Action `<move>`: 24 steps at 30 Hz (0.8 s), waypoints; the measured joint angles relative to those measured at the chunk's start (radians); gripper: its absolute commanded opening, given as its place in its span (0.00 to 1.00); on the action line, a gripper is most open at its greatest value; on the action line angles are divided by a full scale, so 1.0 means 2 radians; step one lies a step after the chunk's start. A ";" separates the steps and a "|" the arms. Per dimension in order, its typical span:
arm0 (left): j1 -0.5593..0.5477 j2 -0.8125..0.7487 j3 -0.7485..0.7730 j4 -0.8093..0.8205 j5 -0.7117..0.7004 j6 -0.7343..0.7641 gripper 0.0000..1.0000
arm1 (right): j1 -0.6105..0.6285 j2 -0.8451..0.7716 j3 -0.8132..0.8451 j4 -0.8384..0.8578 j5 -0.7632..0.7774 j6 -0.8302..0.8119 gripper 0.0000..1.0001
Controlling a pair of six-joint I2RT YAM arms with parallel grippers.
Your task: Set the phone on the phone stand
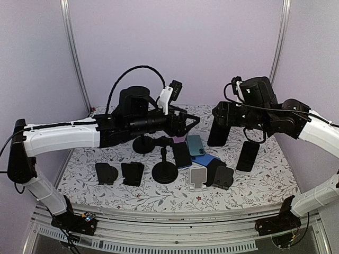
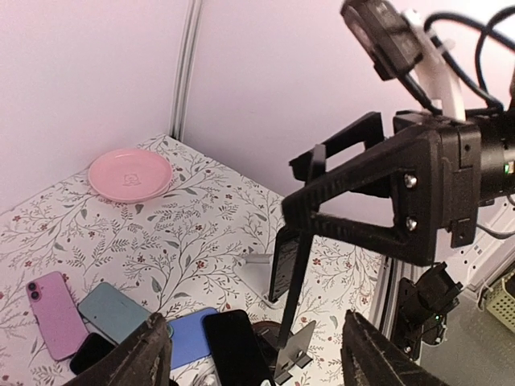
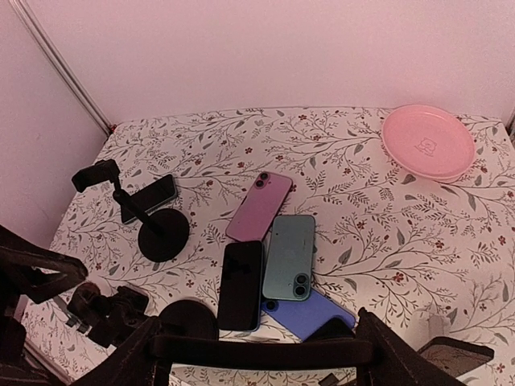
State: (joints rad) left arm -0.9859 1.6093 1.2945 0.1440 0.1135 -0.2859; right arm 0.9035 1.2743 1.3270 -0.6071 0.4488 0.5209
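Eight phones could be counted. Five lay flat in a bunch on the worktop (image 1: 79, 164), below and between the two end effectors: one pink phone (image 3: 259, 205), one teal phone (image 3: 290, 256), one blue phone (image 3: 310, 314) and two black phones (image 3: 241, 283). A sixth, the leaning phone (image 1: 247, 156), was propped near the right end effector (image 3: 261, 351), on its outer side.

There were two pole stands (image 1: 164, 170) on round bases, one white stand (image 1: 198, 177) and at least three low black stands (image 1: 132, 173), all nearer the arm bases than either end effector. One pink plate (image 3: 428, 143) sat far ahead of the right end effector.

The right end effector gripped the seventh, the upright phone (image 1: 218, 133), by its edges, with the fingers set wide. The left end effector (image 1: 189, 126) hung just beside that phone. Its fingers (image 2: 145, 354) were spread wide, holding and touching nothing.
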 measured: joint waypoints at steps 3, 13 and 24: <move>0.003 -0.035 -0.027 -0.002 -0.016 -0.012 0.74 | 0.012 -0.021 -0.010 -0.015 0.025 0.010 0.37; 0.013 -0.132 -0.085 -0.006 -0.049 -0.039 0.74 | 0.080 -0.061 -0.046 -0.067 0.097 0.082 0.35; 0.018 -0.143 -0.095 -0.018 -0.054 -0.042 0.73 | 0.139 -0.065 -0.121 -0.111 0.160 0.205 0.35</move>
State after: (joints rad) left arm -0.9508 1.3231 1.1042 0.1089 0.0063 -0.3695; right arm 1.1812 1.1439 1.0847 -0.8288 0.7696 0.9310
